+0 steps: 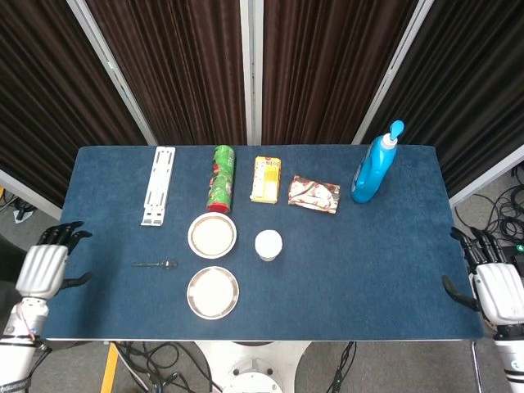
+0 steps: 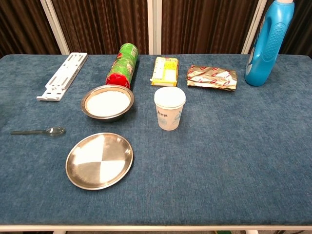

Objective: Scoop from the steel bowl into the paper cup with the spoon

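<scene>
Chest view — round steel bowl (image 2: pixel 107 102), clear spoon (image 2: pixel 38 131)

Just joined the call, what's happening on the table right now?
Nothing is being handled yet. The left robot hand is moving in over the table's left edge and the right robot hand stays at the right edge, both with fingers apart, holding nothing. The spoon lies untouched on the blue table, left of the empty steel plate. The steel bowl holds white powder, with the paper cup upright to its right. Scooping hasn't started.
</scene>
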You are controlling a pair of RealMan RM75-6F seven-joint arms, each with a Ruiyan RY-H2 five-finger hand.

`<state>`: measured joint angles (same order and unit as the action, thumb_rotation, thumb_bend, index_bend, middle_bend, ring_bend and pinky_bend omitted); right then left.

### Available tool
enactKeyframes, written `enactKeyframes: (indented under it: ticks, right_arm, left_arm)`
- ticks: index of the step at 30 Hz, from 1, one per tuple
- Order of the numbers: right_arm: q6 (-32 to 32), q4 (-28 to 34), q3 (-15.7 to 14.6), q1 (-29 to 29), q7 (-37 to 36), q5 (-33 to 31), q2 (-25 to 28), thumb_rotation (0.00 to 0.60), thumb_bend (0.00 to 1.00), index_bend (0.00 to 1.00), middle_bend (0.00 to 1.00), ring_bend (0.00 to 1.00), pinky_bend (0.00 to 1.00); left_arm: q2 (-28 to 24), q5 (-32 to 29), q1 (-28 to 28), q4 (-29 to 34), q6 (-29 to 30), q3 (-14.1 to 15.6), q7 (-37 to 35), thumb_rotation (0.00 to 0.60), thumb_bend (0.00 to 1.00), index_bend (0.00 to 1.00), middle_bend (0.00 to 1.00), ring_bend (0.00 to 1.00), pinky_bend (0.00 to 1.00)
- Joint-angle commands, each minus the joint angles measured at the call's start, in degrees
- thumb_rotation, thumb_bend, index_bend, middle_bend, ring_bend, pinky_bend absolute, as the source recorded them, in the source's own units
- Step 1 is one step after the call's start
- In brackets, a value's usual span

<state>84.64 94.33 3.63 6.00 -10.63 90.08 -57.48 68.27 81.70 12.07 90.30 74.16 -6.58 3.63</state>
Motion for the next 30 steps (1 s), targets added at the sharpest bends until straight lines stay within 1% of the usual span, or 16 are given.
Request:
enactKeyframes:
  ticks: [1, 2, 5, 8, 9, 12, 15, 20, 26, 30]
  right_arm:
    - [-0.3, 0.0, 0.1, 0.2, 0.0, -0.3, 0.1, 0.600, 0.26, 0.00, 0.17, 0.00, 0.00]
    - [-0.4, 0.0, 0.1, 0.2, 0.0, -0.4, 0.1, 0.600, 0.26, 0.00, 0.17, 0.00, 0.00]
    - [-0.6, -0.1, 0.1, 0.2, 0.1, -0.7, 0.1, 0.600, 0.26, 0.00, 0.17, 0.00, 0.00]
    - [-1.1, -0.2, 0.1, 0.4, 0.1, -1.2, 0.1, 0.600, 0.26, 0.00, 0.17, 0.00, 0.00]
    - [-1.4, -0.3, 0.0, 0.5, 0.1, -1.3, 0.0, 0.600, 0.26, 0.00, 0.17, 0.00, 0.00]
    - [-1.8, -0.4, 0.0, 0.7, 0.1, -1.5, -0.1, 0.600, 0.26, 0.00, 0.17, 0.00, 0.00]
    - [-2.0, -0.6, 0.0, 0.8, -0.1, -1.6, -0.2, 0.600, 0.26, 0.00, 0.18, 0.00, 0.00]
    - [-2.1, -0.9, -0.1, 0.8, -0.4, -1.7, -0.2, 0.600, 0.26, 0.00, 0.18, 0.00, 0.00]
    - [-1.8, -1.0, -0.3, 0.5, -0.6, -1.8, -0.3, 0.600, 0.26, 0.00, 0.18, 0.00, 0.00]
    - [-1.7, -1.1, -0.5, 0.3, -0.7, -1.9, -0.3, 0.600, 0.26, 0.00, 0.18, 0.00, 0.00]
  left_arm:
    - [3.0, -2.0, 5.7, -3.3, -6.8, -2.2, -3.3, 0.600, 0.08, 0.44, 0.48, 0.41, 0.58]
    - [3.5, -2.3, 6.6, -3.9, -8.3, -2.3, -3.3, 0.600, 0.08, 0.46, 0.52, 0.47, 0.66]
    - [5.0, -3.8, 9.5, -5.1, -13.2, -2.2, -3.6, 0.600, 0.10, 0.47, 0.61, 0.58, 0.81]
    - [7.3, -5.7, 11.4, -7.0, -16.8, -2.0, -3.6, 0.600, 0.12, 0.49, 0.68, 0.67, 0.90]
    - [8.3, -6.3, 12.0, -7.7, -17.8, -1.8, -3.5, 0.600, 0.12, 0.49, 0.69, 0.68, 0.90]
    - [10.2, -7.6, 12.7, -8.8, -19.0, -1.6, -3.4, 0.600, 0.17, 0.51, 0.77, 0.77, 0.97]
    - [12.5, -9.2, 13.2, -10.2, -19.8, -1.5, -3.4, 0.600, 0.20, 0.54, 0.82, 0.82, 1.00]
    - [14.9, -12.5, 13.7, -11.4, -21.4, -1.1, -2.5, 0.600, 0.22, 0.56, 0.87, 0.87, 1.00]
    - [17.6, -15.8, 14.1, -12.9, -22.3, -0.8, -0.7, 0.600, 0.30, 0.57, 0.91, 0.90, 1.00]
    - [19.0, -17.4, 14.5, -13.8, -22.9, -0.5, 0.6, 0.600, 0.31, 0.58, 0.92, 0.91, 1.00]
